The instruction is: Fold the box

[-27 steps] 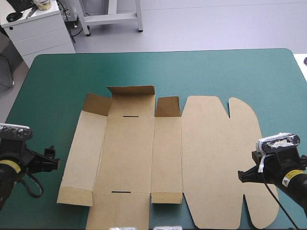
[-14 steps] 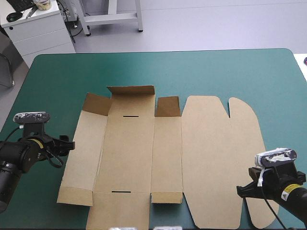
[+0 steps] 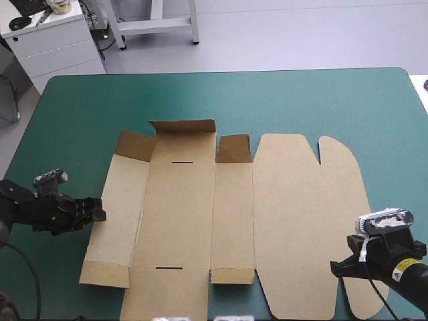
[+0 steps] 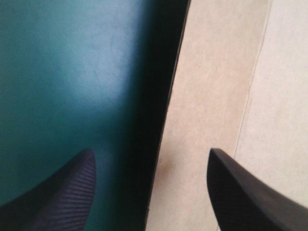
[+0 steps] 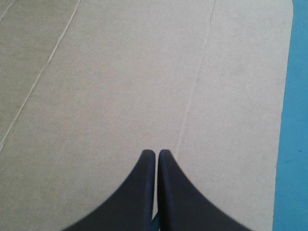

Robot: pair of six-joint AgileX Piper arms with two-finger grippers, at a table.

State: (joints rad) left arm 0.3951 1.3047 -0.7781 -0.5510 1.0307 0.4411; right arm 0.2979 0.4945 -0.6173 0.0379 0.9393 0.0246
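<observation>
The left gripper [image 4: 150, 153] has dropped to the box [image 3: 180, 214] at its left edge, fingers parted astride it, holding nothing, so wall-raising looks imminent; the right gripper [image 5: 156, 154] hangs closed, empty.

This looks like a robotics lab or test room, not a home or a shop. Two robot arms, one on the left [image 3: 40, 210] and one on the right [image 3: 401, 267], reach in over a wide worktop [image 3: 267, 100] with a plain teal-green cover. The only thing on it is a flat brown box [image 3: 200, 214]. Beyond the far edge is a bare, smooth grey floor [image 3: 301, 33]. A white drawer cabinet [image 3: 57, 50] stands there with a few small things on top, too small to make out. Beside it are the legs of a white metal frame [image 3: 157, 23].
</observation>
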